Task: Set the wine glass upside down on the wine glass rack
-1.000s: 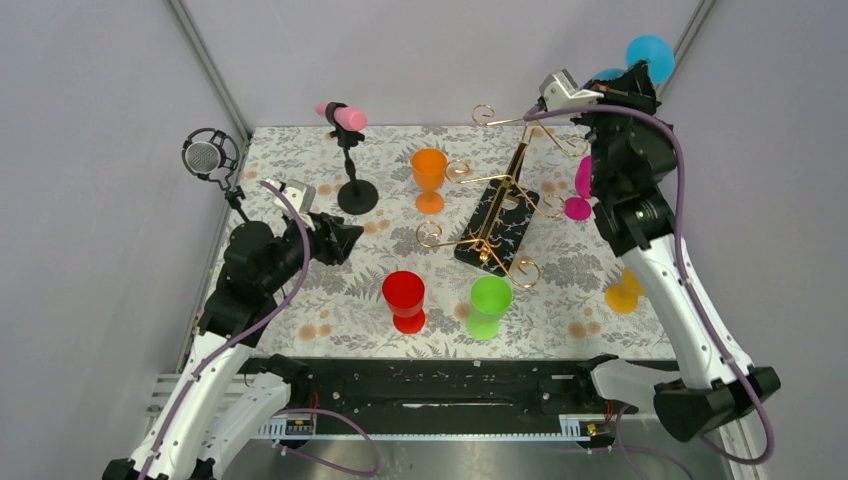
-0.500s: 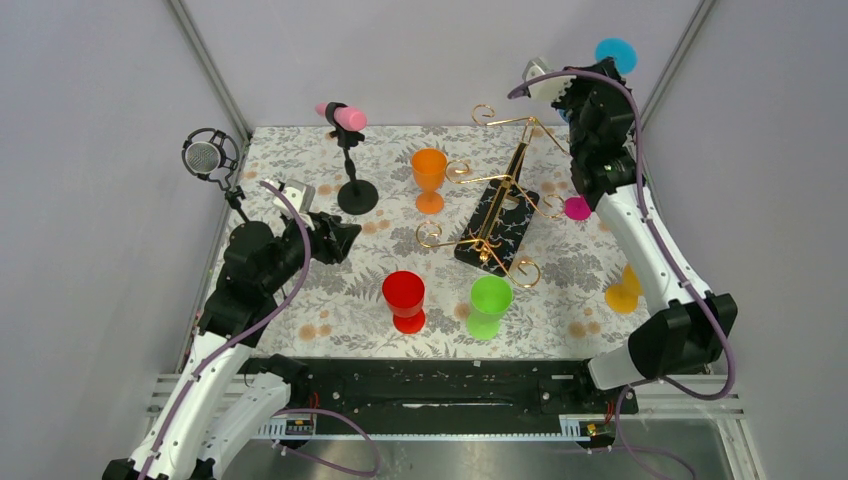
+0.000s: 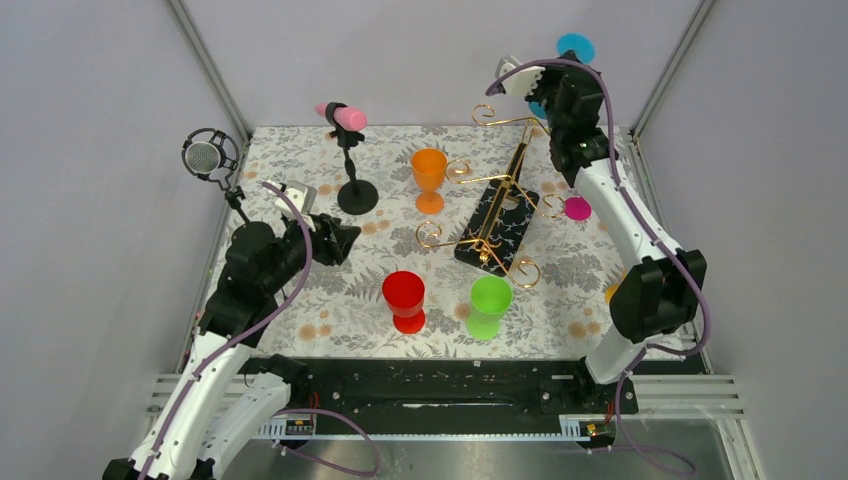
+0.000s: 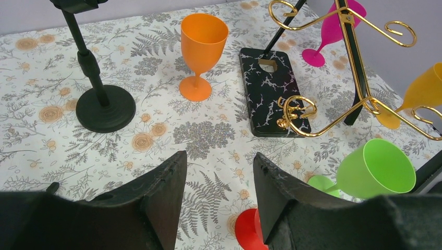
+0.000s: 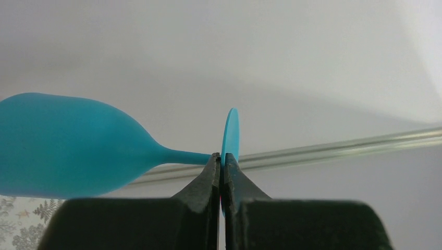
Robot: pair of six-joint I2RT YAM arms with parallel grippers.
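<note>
The right jaws are pressed together on the blue wine glass [image 5: 68, 146], pinching it right where the stem meets the foot; the foot shows edge-on just above the fingertips [image 5: 211, 174] and the bowl reaches out to the left of them, so in the right wrist view the glass lies sideways. The top view shows these jaws raised well above the surface [image 3: 300, 300], at its far right. The wine glass rack [image 3: 497, 225] stands below them and a little to their left, its black speckled base on the surface and its gold curled arms spreading off the central post. Whether the glass touches any arm cannot be told.

The left jaws are spread with nothing between them, hanging over the patterned surface on the left side. Ahead of them in their own view stand an orange goblet [image 4: 200, 41] and, further left, the round black foot of a microphone stand [image 4: 104, 107]; the rack's base lies ahead and to the right. A green goblet [image 4: 372, 169] stands upright close to their right, and a red goblet [image 4: 249, 229] sits just beneath them. Beyond the rack are a magenta glass [image 4: 333, 31] and a yellow-orange one [image 4: 422, 91] — both well apart from the left jaws.
</note>
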